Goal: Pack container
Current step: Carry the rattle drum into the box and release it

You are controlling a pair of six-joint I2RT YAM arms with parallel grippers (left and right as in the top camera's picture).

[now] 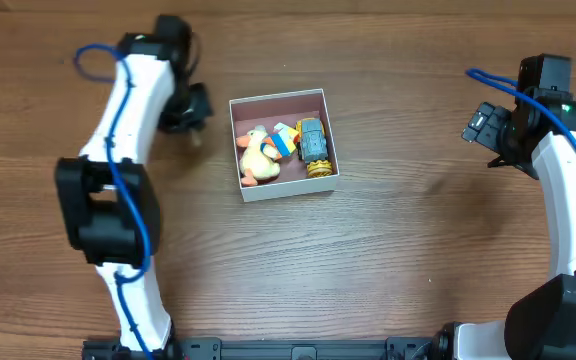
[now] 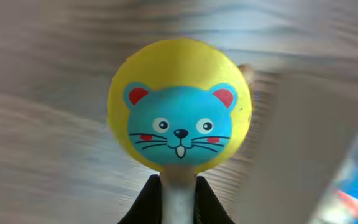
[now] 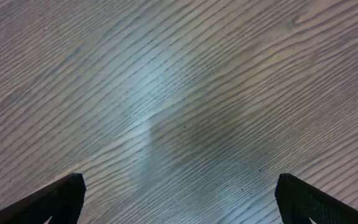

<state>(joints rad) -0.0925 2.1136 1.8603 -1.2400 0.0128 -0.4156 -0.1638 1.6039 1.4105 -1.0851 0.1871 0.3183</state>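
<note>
Gripping mouse toy (image 2: 179,106) in left pincer (image 2: 178,199), with right pincer (image 3: 179,186) wide open. Next: move over container (image 1: 268,112), let go.

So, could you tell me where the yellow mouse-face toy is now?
The mouse-face toy sits centre of the left wrist view, its stem clamped in the left pincer, just left of the container.
</note>
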